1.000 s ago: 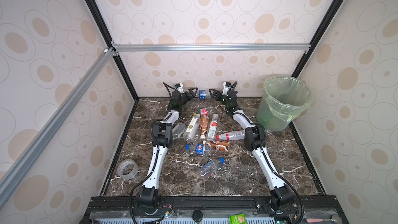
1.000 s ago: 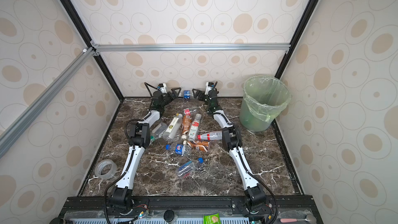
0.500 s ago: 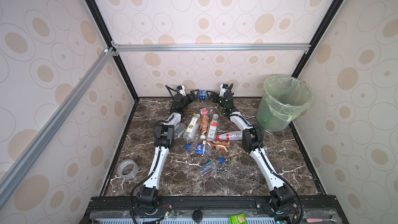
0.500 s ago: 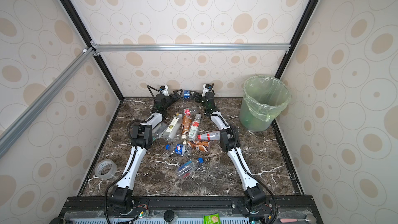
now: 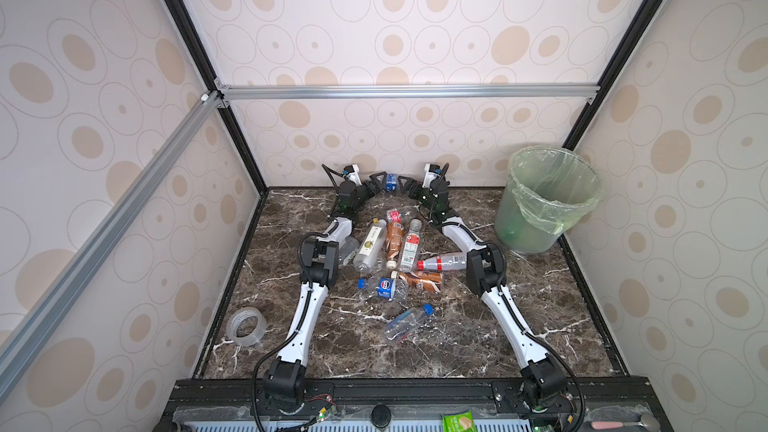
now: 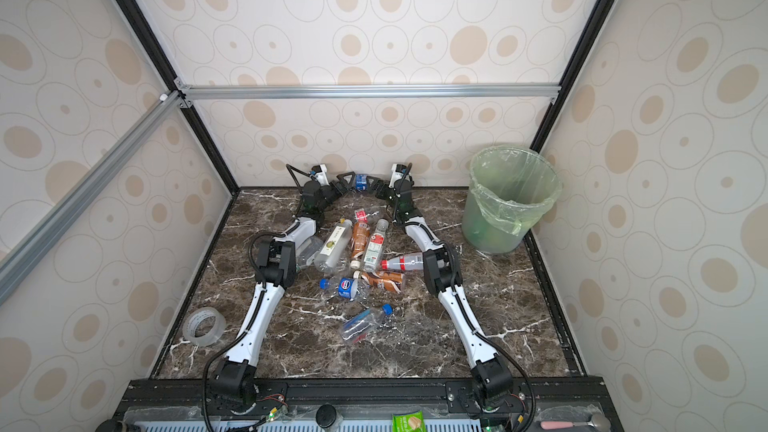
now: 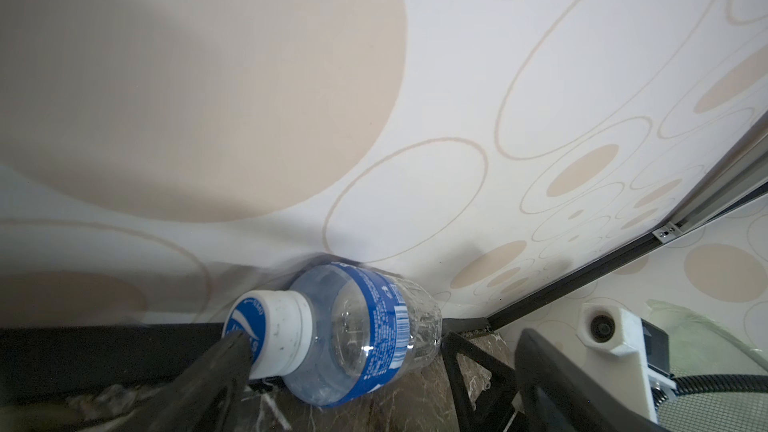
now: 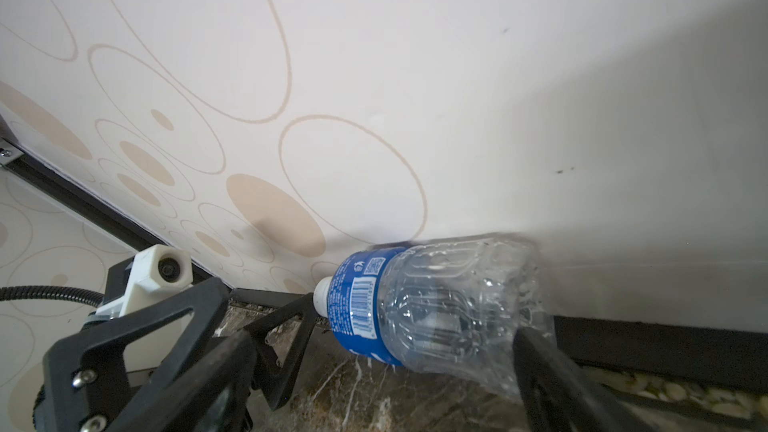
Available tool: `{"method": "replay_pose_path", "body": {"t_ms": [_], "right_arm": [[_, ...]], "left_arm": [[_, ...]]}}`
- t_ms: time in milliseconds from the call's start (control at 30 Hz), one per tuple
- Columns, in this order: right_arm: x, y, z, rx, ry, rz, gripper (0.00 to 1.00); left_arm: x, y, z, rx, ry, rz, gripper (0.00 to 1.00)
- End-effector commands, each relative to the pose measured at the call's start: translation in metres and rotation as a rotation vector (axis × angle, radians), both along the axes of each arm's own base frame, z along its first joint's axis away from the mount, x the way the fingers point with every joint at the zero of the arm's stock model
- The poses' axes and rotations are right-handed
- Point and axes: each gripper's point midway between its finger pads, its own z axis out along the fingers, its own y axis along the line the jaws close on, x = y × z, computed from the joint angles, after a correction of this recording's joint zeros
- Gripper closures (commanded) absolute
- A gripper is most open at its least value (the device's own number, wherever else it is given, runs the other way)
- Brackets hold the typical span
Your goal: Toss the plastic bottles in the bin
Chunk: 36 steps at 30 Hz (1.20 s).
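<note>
Flanking blue-label bottle against back wall: left hand, right hand, both spread wide.

The walls are creamy white with tan spots and thin tan rings. The desk is dark brown with white cracks like marble. The bin has a pale green bag. The bottle by the back wall is clear with a blue label and a white cap. A second bottle wears a brown wrap. The arms are white and black. The left pincer and the right pincer are black.
</note>
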Motion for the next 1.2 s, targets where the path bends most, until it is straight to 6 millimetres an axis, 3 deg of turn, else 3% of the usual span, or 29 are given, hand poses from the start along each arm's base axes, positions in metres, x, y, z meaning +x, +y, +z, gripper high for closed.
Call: {"method": "replay_pose_path", "body": {"t_ms": [0,400,700,867,1000,1167], "right_arm": [[0.002,-0.005,0.007,0.028,-0.024,-0.009,0.01],[0.007,-0.027,0.023,0.057,-0.031,0.003,0.00],[-0.005,-0.024,0.039,0.053,-0.050,0.055,0.01],[-0.002,-0.024,0.041,0.058,-0.046,0.048,0.01],[0.004,-0.028,0.039,0.048,-0.035,0.014,0.01],[0.009,-0.032,0.032,0.038,-0.027,-0.017,0.00]], "left_arm": [[-0.009,-0.025,0.021,-0.026,-0.067,-0.057,0.01],[-0.023,-0.050,0.043,-0.047,-0.079,-0.122,0.01],[-0.034,-0.063,0.045,-0.071,-0.063,-0.164,0.01],[-0.035,-0.046,0.058,-0.054,-0.077,-0.141,0.01],[-0.030,-0.018,0.073,-0.045,-0.095,-0.102,0.01],[-0.020,-0.004,0.075,-0.029,-0.100,-0.089,0.01]]}}
